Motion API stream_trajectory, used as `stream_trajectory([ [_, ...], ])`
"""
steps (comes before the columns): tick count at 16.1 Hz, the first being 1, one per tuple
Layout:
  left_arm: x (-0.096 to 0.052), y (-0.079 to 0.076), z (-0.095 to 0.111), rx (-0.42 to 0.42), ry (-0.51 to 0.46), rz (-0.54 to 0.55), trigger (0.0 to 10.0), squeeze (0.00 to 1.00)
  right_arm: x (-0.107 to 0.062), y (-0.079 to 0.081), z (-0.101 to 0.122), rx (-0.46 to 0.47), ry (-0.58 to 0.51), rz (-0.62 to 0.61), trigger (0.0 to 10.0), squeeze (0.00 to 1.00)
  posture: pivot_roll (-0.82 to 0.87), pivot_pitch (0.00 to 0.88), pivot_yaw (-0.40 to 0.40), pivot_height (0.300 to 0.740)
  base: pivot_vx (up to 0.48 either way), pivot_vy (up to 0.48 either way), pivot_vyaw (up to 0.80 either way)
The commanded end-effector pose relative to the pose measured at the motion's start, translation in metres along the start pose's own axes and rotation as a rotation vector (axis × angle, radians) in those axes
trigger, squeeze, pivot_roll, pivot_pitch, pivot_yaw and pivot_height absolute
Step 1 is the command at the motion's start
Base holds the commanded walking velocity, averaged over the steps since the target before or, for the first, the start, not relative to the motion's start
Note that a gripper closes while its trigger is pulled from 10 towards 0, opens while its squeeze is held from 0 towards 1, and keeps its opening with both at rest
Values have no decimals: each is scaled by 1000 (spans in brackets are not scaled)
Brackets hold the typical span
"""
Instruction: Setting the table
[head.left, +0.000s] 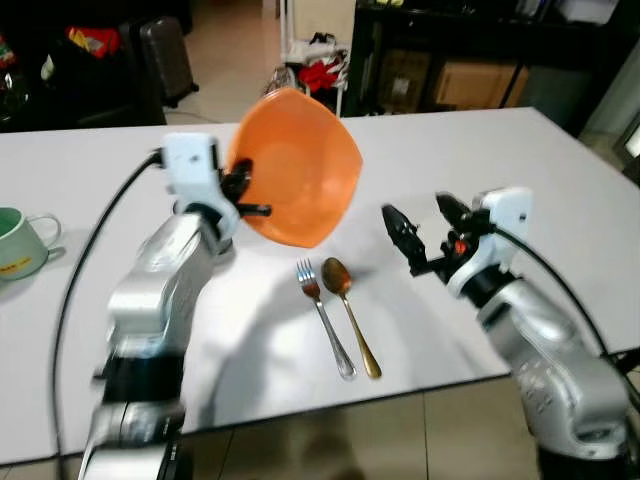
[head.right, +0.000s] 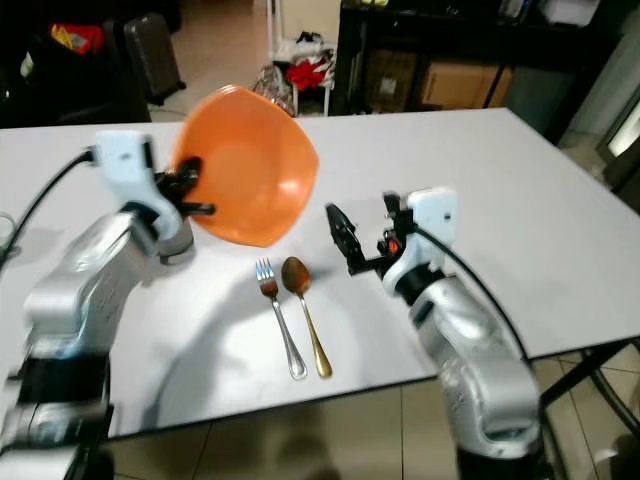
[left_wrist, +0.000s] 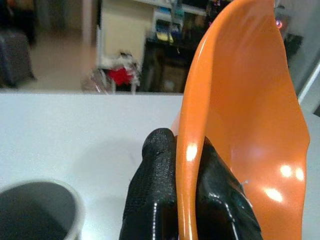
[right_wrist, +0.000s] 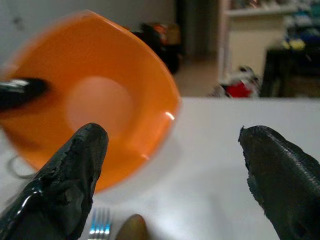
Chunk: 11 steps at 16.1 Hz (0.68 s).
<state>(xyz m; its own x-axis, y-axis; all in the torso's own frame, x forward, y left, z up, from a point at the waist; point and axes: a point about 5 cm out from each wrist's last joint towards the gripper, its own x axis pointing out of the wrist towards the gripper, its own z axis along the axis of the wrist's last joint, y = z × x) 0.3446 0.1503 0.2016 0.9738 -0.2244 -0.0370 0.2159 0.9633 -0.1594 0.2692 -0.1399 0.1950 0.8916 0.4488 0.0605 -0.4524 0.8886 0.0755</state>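
Above the white table (head.left: 560, 190), the table-setting looks partly done.
The orange bowl (head.left: 300, 170) hangs tilted in the air, its rim pinched between the closed fingers of the left gripper (head.left: 243, 192), so it is not yet set down. Just below those fingers, the fork (head.left: 322, 312) and spoon (head.left: 349, 310) already lie side by side. The right gripper (head.left: 428, 232) hovers beside them, fingers spread, empty. A green cup (head.left: 20, 243) sits well off. No writing is legible.

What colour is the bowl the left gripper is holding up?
Orange, plain with no pattern. The bowl shows best in the left eye view, pinched at its rim by the left gripper.
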Motion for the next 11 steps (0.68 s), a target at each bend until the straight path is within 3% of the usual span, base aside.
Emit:
stream_trajectory([
  [1,9,1,5,-53,11,-15,10000,0,-1,-7,8,-16,-10,33,10000,0,-89,0,-4,740,0,0,0],
  [4,38,0,5,-140,88,-5,10000,0,-10,-16,18,-91,37,155,10000,0,-108,0,13,740,0,0,0],
  [5,51,0,7,-205,101,12,10000,0,-16,-18,22,-119,61,205,10000,0,-113,0,18,740,0,0,0],
  [8,63,5,0,-296,118,105,10000,0,-23,-18,22,-136,86,227,10000,0,-131,0,42,740,0,0,0],
  [11,65,10,-16,-344,166,192,10000,0,-26,-14,22,-133,91,229,10000,0,-155,0,61,740,0,0,0],
])
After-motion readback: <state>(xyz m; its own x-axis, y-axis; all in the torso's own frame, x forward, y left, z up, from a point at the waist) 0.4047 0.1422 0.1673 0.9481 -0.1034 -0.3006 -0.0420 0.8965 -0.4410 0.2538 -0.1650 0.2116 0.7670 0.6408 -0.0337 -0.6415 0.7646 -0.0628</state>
